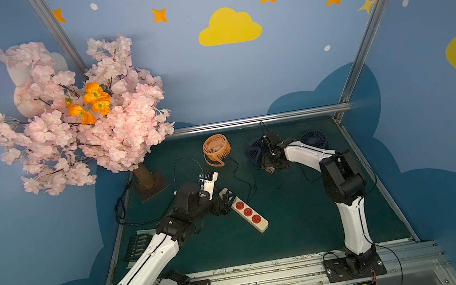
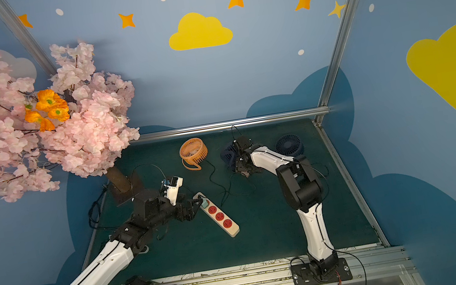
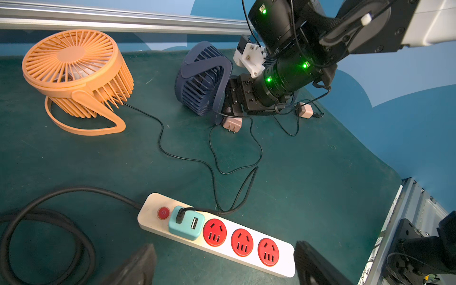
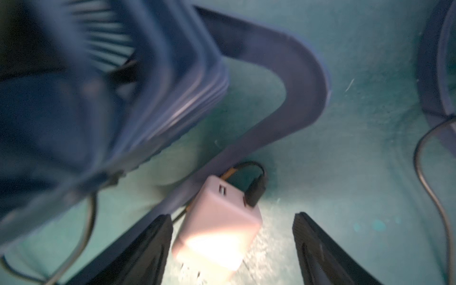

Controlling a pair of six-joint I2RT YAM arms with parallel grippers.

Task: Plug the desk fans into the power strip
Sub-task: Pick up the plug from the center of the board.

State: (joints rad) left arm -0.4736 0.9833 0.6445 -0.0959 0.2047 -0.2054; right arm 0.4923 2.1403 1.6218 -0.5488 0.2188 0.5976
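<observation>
The pink plug block, small, light and hard-sided, lies loose on the bench between the spread right pincer, best pinched across its flat sides, while the power strip lies under the left pincer, also spread.

Open green mat is seen between the power strip and the right edge. The strip's three red sockets are unobstructed; the one beside the button is taken by a teal adapter. Toward the far edge, passage is crowded by the orange fan, two navy fans and loose black cords. The far left corner is blocked by a blossom tree.
</observation>
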